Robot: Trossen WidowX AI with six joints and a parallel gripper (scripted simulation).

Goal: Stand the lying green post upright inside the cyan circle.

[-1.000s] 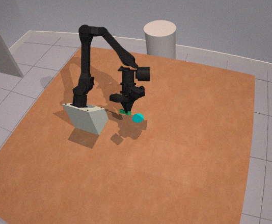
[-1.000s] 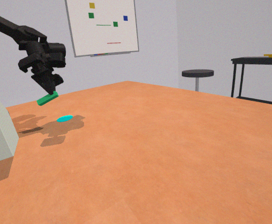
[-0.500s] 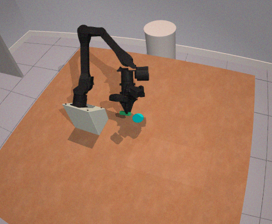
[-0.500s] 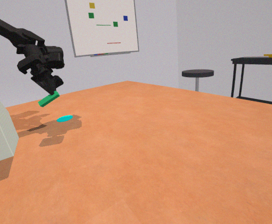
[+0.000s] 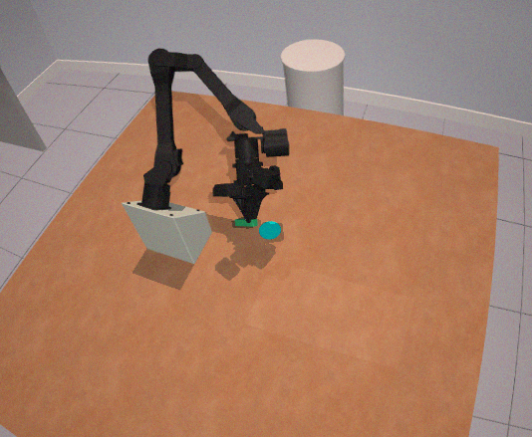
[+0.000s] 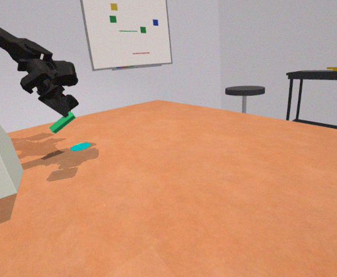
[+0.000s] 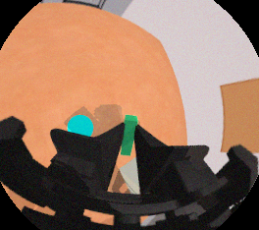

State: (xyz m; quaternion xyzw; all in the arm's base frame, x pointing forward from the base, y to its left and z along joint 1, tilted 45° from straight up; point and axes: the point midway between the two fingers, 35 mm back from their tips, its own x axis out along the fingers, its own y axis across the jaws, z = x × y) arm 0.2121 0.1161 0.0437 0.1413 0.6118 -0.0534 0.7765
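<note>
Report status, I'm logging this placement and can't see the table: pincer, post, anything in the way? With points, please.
Pincer (image 5: 249,220) (image 6: 67,115) (image 7: 129,126) shut on green post (image 5: 243,223) (image 6: 61,123) (image 7: 128,138). Post aloft, tilted, not over cyan circle (image 5: 270,230) (image 6: 80,146) (image 7: 79,125). Nothing seen on circle.
</note>
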